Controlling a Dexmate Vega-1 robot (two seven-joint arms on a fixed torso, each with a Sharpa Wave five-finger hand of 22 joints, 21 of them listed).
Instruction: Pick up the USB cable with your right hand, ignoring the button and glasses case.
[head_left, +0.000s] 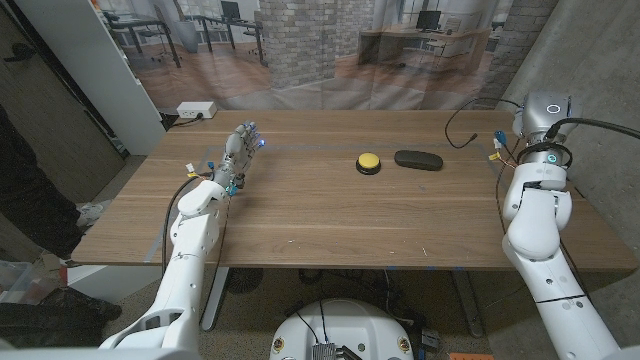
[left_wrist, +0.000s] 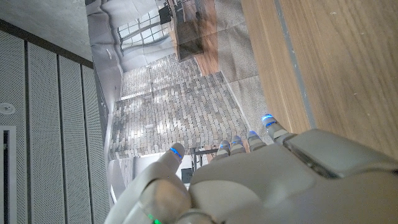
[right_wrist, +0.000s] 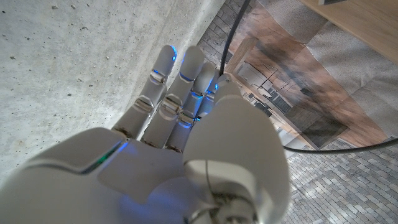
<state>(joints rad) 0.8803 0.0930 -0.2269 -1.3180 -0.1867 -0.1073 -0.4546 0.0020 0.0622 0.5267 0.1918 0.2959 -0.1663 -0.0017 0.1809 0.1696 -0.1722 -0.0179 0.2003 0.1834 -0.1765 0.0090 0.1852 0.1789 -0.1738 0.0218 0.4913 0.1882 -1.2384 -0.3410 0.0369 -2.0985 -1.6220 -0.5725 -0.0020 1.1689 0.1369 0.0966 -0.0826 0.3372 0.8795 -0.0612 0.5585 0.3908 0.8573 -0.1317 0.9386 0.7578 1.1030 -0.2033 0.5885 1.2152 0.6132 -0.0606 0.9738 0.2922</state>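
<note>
A wooden table (head_left: 330, 210) is standing before a brick-print backdrop (head_left: 320, 40), carrying a yellow button (head_left: 369, 162) beside a black glasses case (head_left: 418, 159). The USB cable (head_left: 462, 125) is dangling near the table's far right corner. The left hand (head_left: 238, 150) is hovering, fingers apart, holding nothing.

From the left wrist, the left hand (left_wrist: 249, 180) is showing spread fingertips (left_wrist: 267, 119).

From the right wrist, the right hand (right_wrist: 186, 124) is pinching the USB cable (right_wrist: 231, 34).

- The cable (head_left: 462, 122) is thin and black; it hangs in a loop over the table's far right part, up to the right hand (head_left: 543, 112), pinched at the fingers (right_wrist: 219, 87).
- A second strand (right_wrist: 336, 146) trails beyond the hand.
</note>
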